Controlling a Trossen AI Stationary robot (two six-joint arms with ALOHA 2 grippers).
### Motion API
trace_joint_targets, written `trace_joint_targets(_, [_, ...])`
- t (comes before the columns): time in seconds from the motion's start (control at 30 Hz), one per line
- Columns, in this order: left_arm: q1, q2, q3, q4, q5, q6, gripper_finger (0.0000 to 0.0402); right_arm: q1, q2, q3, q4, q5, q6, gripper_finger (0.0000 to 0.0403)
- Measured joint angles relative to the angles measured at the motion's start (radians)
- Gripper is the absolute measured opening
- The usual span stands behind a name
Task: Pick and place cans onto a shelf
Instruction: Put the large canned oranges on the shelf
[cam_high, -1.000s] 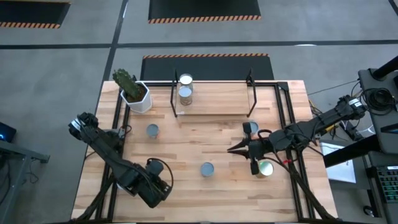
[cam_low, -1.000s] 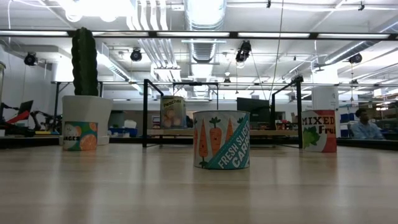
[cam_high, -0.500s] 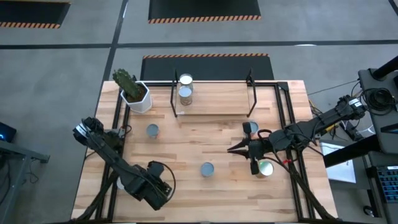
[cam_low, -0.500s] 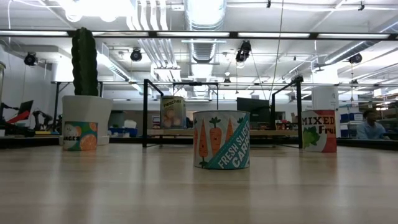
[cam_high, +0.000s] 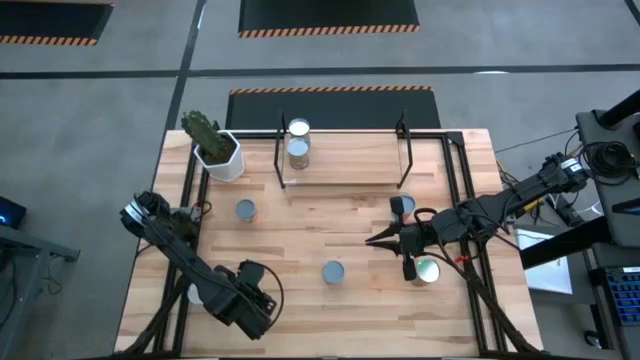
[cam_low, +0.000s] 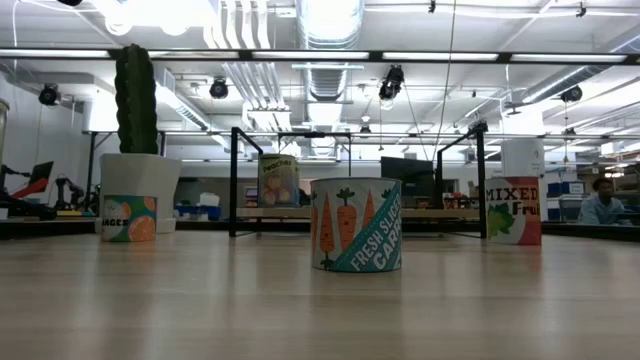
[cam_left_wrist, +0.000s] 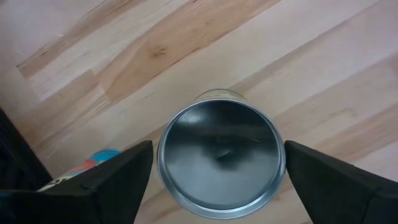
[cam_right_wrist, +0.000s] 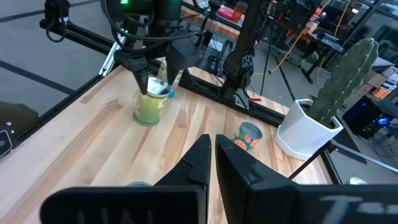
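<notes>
Left gripper (cam_high: 252, 300) is poised at the near left of the table, fingers spread wide on either side of a can (cam_left_wrist: 219, 160) directly beneath, not clamped; its arm has shifted slightly nearer. Two cans (cam_high: 298, 152) stand on the shelf (cam_high: 350, 160). Right gripper (cam_high: 375, 240), fingers together and empty, waits mid-right, unchanged.

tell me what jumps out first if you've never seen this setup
Probably the shiny silver-topped can framed between the left gripper's open fingers at the table's front left, seen in the right wrist view with a green label. Next, the low light-wood shelf at the back, two cans at its left end.
</notes>
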Motion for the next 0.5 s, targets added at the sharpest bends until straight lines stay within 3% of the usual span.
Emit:
trace_joint_targets(0.2, [0.0,0.017,-0.003,0.0,0.001,0.0,0.0314,0.0,0.0,0.0,-0.001,0.0,0.002,0.0013])
trace_joint_targets(0.5, [0.0,0.029,0.03,-0.027,0.013,0.017,0.0308,0.0,0.0,0.0,-0.002,0.0,0.002,0.0013])
